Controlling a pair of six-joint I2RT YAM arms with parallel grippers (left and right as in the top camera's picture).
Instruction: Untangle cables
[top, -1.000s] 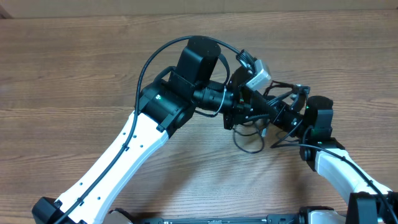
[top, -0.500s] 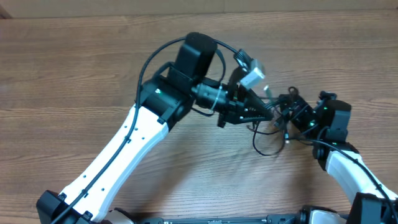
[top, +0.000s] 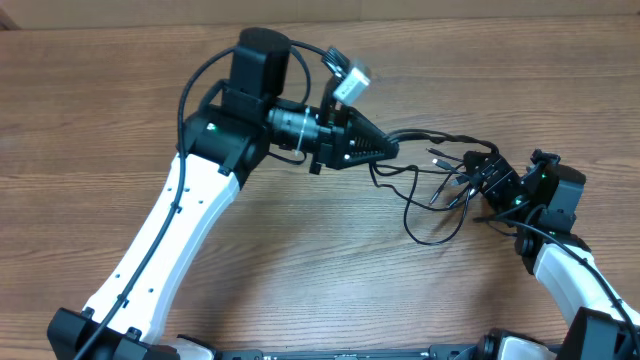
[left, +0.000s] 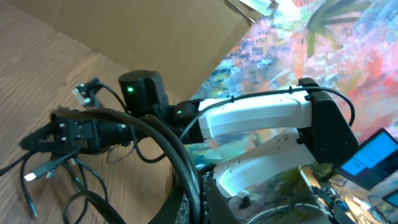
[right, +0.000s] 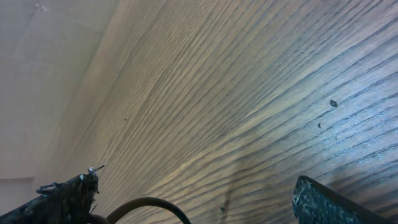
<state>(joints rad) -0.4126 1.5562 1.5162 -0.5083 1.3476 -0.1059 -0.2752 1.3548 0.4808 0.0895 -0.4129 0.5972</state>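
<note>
The cables (top: 430, 214) are thin black cords strung across the wooden table between my two grippers, with a slack loop sagging toward the front. Small plug ends (top: 438, 158) dangle mid-span. My left gripper (top: 392, 150) points right and is shut on several black cords (left: 181, 163), which arc up out of its jaws in the left wrist view. My right gripper (top: 478, 174) stands open at the tangle's right end; it also shows in the left wrist view (left: 68, 134). In the right wrist view its fingers (right: 84, 186) stand wide apart, with a cord loop (right: 146, 202) rising between them, unclamped.
The bare wooden table (top: 120, 120) stretches left and behind the arms. A cardboard wall (top: 450, 8) runs along the far edge. The left arm's own thick black cable (top: 200, 85) loops beside its wrist. The right arm (top: 560, 260) comes in from the front right.
The left gripper has pulled back to the left and away with its cords. The right gripper has shifted right. The bunched tangle has stretched out into strands between them.
</note>
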